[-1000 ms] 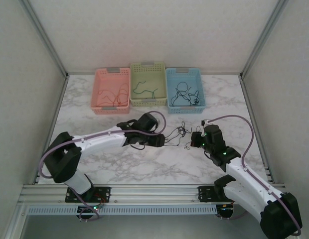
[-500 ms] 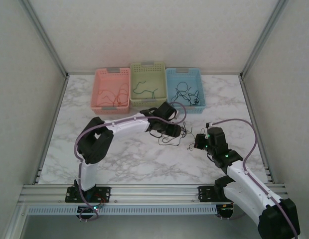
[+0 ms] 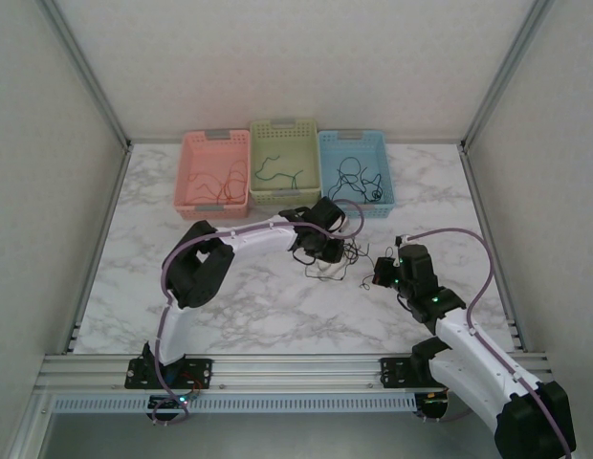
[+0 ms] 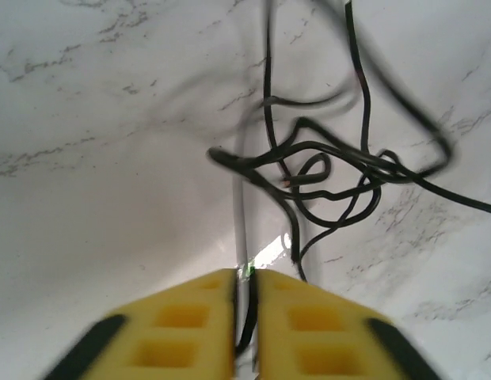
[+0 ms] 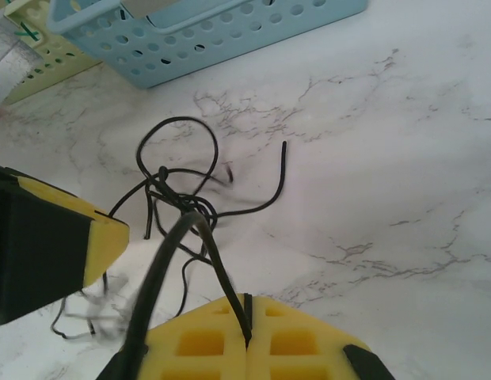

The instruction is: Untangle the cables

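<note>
A knot of thin black cables (image 3: 351, 255) lies on the marble between my two grippers. In the left wrist view the knot (image 4: 325, 170) sits just beyond my left gripper (image 4: 245, 274), whose yellow fingers are shut on one black strand running back from it. My right gripper (image 5: 247, 301) is shut on another black strand that rises from the knot (image 5: 176, 198). From above, the left gripper (image 3: 332, 251) is at the knot's left side and the right gripper (image 3: 379, 274) at its lower right.
Three baskets stand in a row at the back: pink (image 3: 186, 182) with red-orange wires, green (image 3: 316, 163) with a green wire, blue (image 3: 387, 177) with black wires. The blue basket (image 5: 230, 36) is close behind the knot. The left gripper's finger (image 5: 63, 237) shows at the left of the right wrist view.
My left arm swung right and forward to the knot, and its gripper closed on a black strand. The right gripper shifted slightly right, still shut on its strand.
</note>
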`<state>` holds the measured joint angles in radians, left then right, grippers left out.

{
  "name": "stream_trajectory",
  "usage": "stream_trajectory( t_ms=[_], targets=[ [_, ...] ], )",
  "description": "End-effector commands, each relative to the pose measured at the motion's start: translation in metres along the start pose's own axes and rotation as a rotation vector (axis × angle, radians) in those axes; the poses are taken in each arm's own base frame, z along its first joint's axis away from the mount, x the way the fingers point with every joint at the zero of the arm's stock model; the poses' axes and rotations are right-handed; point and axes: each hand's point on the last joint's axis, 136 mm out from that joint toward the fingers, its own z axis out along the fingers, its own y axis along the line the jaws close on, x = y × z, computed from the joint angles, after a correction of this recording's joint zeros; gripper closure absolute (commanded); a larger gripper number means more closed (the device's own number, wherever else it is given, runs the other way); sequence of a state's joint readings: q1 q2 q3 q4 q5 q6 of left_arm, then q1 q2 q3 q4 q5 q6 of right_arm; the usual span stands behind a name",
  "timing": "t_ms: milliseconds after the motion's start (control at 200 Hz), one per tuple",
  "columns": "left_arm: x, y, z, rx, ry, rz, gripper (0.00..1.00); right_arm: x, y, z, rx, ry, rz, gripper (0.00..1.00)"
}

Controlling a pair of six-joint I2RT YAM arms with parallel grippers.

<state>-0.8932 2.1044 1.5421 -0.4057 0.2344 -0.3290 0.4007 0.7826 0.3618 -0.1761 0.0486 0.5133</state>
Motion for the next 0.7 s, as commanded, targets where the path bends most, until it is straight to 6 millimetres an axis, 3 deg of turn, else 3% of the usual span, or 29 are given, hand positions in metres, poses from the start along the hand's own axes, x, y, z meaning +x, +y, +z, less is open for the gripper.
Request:
stream_trajectory(
  t_ms=[0, 105, 215, 420, 536, 696],
  targets=[
    [-0.01, 0.013, -0.021, -0.098, -0.035, -0.01, 1.0, 0.002, -0.002, 0.001, -0.004, 0.002, 0.014, 1.0],
    [-0.01, 0.031, -0.06, -0.23, -0.102, -0.021, 1.0, 0.002, -0.004, 0.001, 0.006, -0.001, 0.022, 1.0],
    [-0.003, 0.055, -0.114, -0.321, -0.191, -0.076, 1.0, 0.002, -0.012, 0.0, 0.044, -0.011, 0.042, 1.0],
    [0.034, 0.121, -0.221, -0.422, -0.342, -0.285, 1.0, 0.002, -0.028, -0.002, 0.106, -0.024, 0.095, 1.0],
    [0.055, 0.145, -0.288, -0.471, -0.456, -0.368, 1.0, 0.002, -0.033, -0.002, 0.128, -0.028, 0.104, 1.0],
    [0.081, 0.168, -0.362, -0.562, -0.57, -0.446, 1.0, 0.001, -0.042, -0.004, 0.176, -0.037, 0.128, 1.0]
  ],
)
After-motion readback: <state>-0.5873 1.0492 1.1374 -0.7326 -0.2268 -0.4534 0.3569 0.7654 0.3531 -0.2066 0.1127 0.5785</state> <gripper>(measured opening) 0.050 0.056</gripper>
